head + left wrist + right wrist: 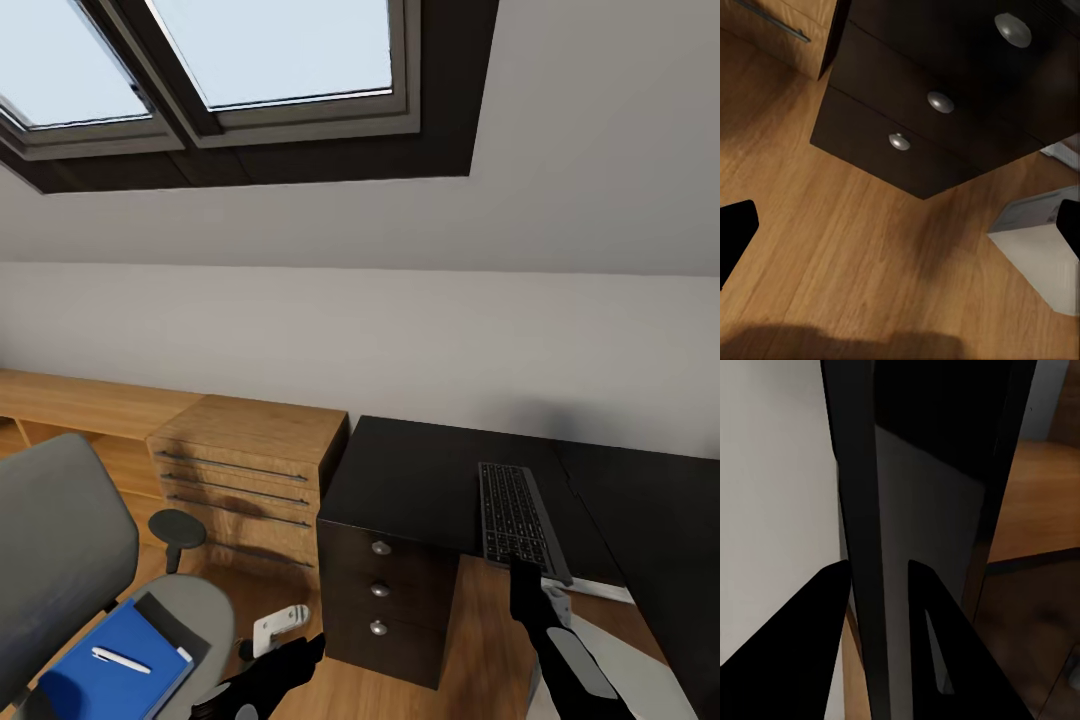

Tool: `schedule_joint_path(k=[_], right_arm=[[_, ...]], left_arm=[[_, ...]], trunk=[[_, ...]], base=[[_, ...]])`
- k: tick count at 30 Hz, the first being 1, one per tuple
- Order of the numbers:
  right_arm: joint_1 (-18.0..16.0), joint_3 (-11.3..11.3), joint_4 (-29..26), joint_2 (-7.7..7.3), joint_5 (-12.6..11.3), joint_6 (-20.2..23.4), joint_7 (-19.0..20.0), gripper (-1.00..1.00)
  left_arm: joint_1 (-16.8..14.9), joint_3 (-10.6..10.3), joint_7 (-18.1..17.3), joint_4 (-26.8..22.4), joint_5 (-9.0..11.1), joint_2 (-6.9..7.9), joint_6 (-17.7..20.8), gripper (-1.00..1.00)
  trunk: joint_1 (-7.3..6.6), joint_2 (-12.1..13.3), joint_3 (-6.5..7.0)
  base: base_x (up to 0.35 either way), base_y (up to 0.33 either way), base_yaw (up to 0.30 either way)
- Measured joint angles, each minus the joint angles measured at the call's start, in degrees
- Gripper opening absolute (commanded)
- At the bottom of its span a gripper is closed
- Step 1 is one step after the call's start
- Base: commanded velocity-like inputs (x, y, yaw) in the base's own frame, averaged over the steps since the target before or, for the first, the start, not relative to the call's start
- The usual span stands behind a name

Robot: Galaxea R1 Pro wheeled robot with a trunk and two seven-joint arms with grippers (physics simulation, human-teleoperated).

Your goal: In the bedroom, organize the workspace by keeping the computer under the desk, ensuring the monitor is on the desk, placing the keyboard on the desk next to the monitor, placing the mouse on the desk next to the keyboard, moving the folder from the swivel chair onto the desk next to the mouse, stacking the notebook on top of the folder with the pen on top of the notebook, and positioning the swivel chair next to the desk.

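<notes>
Right hand (527,577) is raised at the front edge of the black counter (420,475), its fingers (810,637) pinching the near end of the keyboard (515,515); in the right wrist view a thin dark slab edge runs between the two fingers, in contact with both. The keyboard lies flat on the counter and extends away from the hand toward the wall. Left hand (290,665) hangs low over the wooden floor (832,247), fingers (735,232) spread wide with nothing between them. Ahead of the left hand stands the counter's dark drawer unit (385,600) with three round silver knobs. The light grey computer (1039,240) case sits on the floor just beside the drawer unit, close to one left fingertip. On the outer side of the left hand stands the swivel chair (60,540); on its seat lies the blue notebook (120,665) with the white pen (120,659) on top. A dark grey flat corner, probably the folder (170,618), shows from under the notebook. A light wooden dresser (250,470) stands touching the drawer unit on its far side.
</notes>
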Motion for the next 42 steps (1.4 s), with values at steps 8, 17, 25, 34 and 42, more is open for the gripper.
schedule_joint_path(k=[8,17,25,34,42], right_arm=[[0.0,0.1,0.1,0.0,0.0,0.0,0.0,-1.0],[0.0,0.2,0.2,0.06,0.0,0.0,0.0,-1.0],[0.0,0.2,0.2,0.0,0.0,0.4,0.0,-1.0],[0.0,0.2,0.1,0.0,0.0,0.6,0.0,1.0],[0.0,0.2,0.1,-0.03,0.1,0.6,0.0,1.0]], left_arm=[[0.0,0.0,0.0,0.0,0.3,0.0,0.0,1.0],[0.0,0.0,0.0,-0.1,0.3,0.04,0.0,1.0],[0.0,-0.1,-0.1,-0.1,0.3,0.08,0.0,1.0],[0.0,0.0,-0.1,-0.1,0.4,0.15,0.0,1.0],[0.0,-0.1,-0.1,-0.1,0.3,0.15,0.1,1.0]], trunk=[[0.0,0.0,0.0],[0.0,0.0,0.0],[0.0,0.0,0.0],[0.0,0.0,0.0],[0.0,0.0,0.0]], base=[[0.0,0.0,0.0],[0.0,0.0,0.0],[0.0,0.0,0.0],[0.0,0.0,0.0],[0.0,0.0,0.0]])
